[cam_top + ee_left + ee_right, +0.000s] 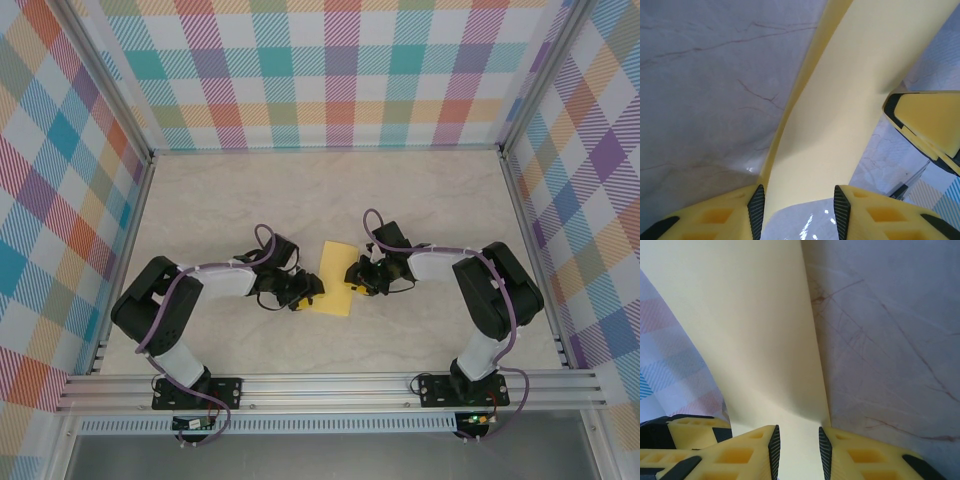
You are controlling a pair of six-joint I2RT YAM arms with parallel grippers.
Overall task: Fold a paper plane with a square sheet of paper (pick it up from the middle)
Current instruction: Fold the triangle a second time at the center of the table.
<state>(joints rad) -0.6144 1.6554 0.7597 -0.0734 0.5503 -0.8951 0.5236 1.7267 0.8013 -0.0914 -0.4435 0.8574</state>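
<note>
Mid-fold, the creased square sheet of paper sits at frame centre between the left tool and right tool, each straddling an edge, though I cannot tell whether either clamps it; next likely calls for pinching the crease squarely.

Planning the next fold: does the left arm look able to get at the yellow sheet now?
Likely yes: the yellow sheet runs between the left end effector's fingers, with nothing in the way; the right end effector is at its opposite edge.
</note>
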